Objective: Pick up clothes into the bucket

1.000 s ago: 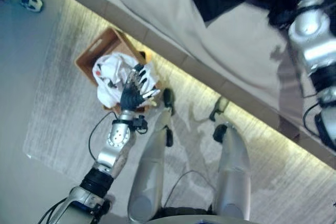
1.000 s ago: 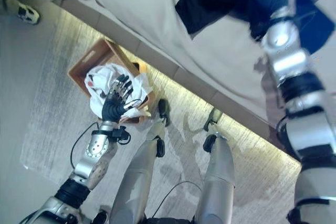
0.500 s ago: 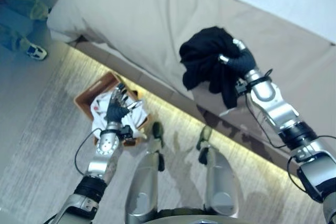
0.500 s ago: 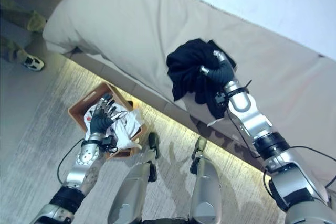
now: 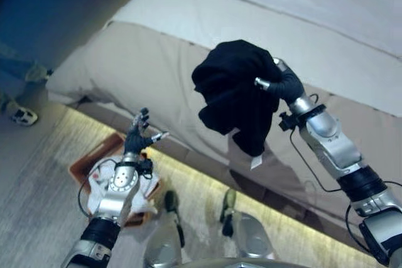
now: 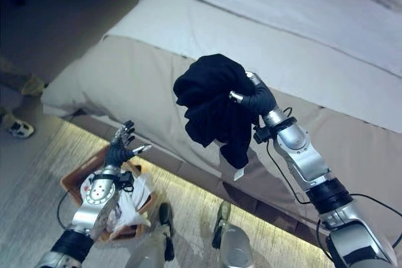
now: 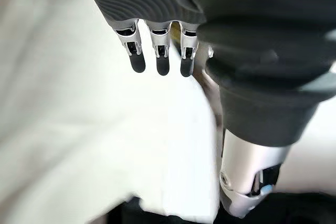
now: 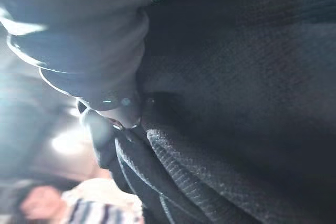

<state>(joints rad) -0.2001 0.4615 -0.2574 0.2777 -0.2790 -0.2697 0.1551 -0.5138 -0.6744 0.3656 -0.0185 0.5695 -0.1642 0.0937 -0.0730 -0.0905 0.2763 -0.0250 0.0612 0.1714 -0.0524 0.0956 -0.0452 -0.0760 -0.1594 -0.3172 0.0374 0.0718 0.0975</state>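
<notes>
The right hand (image 5: 284,83) is raised in front of the bed (image 5: 188,23), its fingers curled tight round a bunched black knitted garment (image 5: 235,92) that hangs free in the air, touching neither the bed nor the floor. A small pale tag (image 5: 255,162) dangles from the garment's lowest fold. In the right wrist view the dark knit (image 8: 236,103) lies pressed against the hand.

The left hand (image 5: 137,136) is up at about 8 o'clock from the garment, fingers straight and spread, holding nothing, with open air between it and the beige side of the bed (image 5: 125,73). Directly under its forearm, on the floor, sits the brown rectangular open-topped bucket (image 6: 75,177), with crumpled white clothes (image 6: 129,208) heaped in it and spilling over the rim nearest the robot.

The bucket stands close to the bed's base, where a strip of warm light (image 5: 282,214) runs along the lower edge. The floor is a pale grey textured carpet (image 5: 38,174), open at 9 o'clock of the bucket. At the far 9 o'clock edge a person's white shoe (image 5: 22,116) rests on the floor, well apart from the bucket. The bed top is covered in a light grey sheet (image 6: 282,10).
</notes>
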